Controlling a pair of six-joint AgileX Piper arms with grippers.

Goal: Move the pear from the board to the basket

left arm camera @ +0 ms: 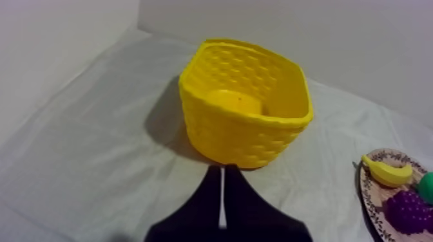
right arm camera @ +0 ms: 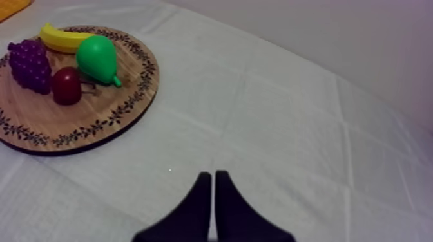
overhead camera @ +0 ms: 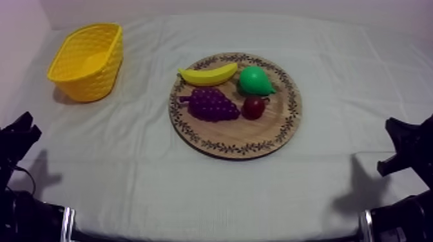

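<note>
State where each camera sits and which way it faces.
Top view: above the cloth, tilted down at the board and basket; left arm and right arm at its lower corners.
Left wrist view: on the left arm, facing the basket; left gripper, shut, before it.
Right wrist view: on the right arm, facing cloth beside the board; right gripper shut.
Shared: both wrist views catch the banana and grapes.

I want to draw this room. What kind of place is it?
Probably a robot practice bench, not a kitchen: a table under grey-white cloth, toy fruit on a round wooden board with a patterned rim, a yellow basket, and a black two-fingered left gripper and right gripper.
</note>
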